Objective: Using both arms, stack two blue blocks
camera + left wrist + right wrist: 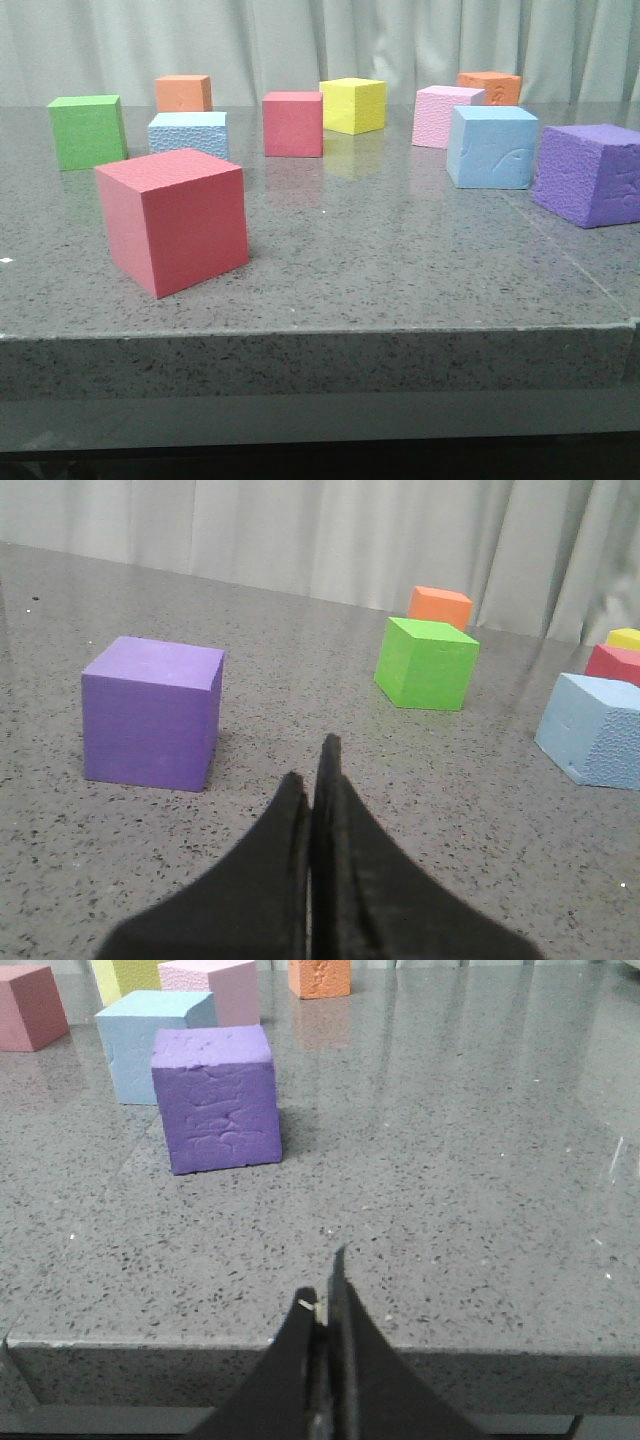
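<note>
The smooth sky-blue block point(492, 147) with a curved scratch stands at the right of the table. The rough, pebbly sky-blue block point(188, 133) stands at the back left. Neither gripper shows in the front view. In the left wrist view my left gripper point(312, 760) is shut and empty, low over the table, and the rough blue block point(595, 730) lies off to one side, well apart from it. In the right wrist view my right gripper point(322, 1275) is shut and empty at the table's front edge. There the smooth blue block point(145, 1045) sits partly behind the rough purple cube point(217, 1098).
A large red cube point(172, 220) stands front left. A rough purple cube point(590, 174), pale pink cube point(445, 115), red cube point(293, 124), yellow cube point(353, 105), green cube point(88, 131) and two orange cubes stand around. A smooth purple cube point(152, 712) is near my left gripper.
</note>
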Available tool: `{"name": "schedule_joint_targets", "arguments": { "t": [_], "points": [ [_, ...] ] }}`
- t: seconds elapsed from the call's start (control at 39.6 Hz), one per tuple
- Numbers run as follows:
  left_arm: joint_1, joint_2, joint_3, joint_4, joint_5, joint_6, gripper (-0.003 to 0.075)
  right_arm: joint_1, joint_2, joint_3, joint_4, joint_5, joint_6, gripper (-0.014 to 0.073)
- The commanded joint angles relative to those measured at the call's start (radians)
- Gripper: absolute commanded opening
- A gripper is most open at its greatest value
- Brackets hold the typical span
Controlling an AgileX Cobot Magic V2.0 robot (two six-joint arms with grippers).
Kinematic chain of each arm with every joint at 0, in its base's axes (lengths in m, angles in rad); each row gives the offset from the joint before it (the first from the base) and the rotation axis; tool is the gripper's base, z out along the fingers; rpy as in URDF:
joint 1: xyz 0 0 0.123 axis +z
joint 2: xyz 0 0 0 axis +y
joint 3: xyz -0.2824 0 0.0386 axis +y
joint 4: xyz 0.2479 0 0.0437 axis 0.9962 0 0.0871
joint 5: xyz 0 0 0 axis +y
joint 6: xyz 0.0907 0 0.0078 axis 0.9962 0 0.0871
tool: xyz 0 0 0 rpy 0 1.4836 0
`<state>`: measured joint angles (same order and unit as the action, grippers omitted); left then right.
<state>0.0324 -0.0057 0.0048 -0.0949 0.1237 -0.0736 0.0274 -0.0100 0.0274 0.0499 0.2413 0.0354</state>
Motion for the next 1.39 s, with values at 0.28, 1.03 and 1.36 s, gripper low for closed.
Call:
{"name": "schedule_joint_targets", "arguments": {
  "t": [0.28, 1.03, 1.36],
  "points": [
    [0.001, -0.016, 0.003, -0.001, -0.088, 0.002, -0.0020, -0.007, -0.018, -0.005, -0.005, -0.084, -0.009, -0.0067],
    [0.001, -0.016, 0.003, -0.010, -0.163, 0.002, -0.0020, -0.007, -0.018, -0.005, -0.005, -0.098, -0.009, -0.0067],
    [0.001, -0.016, 0.003, -0.010, -0.295, 0.002, -0.0020, -0.007, -0.018, -0.005, -0.005, -0.247, -0.009, -0.0067]
  ]
}}
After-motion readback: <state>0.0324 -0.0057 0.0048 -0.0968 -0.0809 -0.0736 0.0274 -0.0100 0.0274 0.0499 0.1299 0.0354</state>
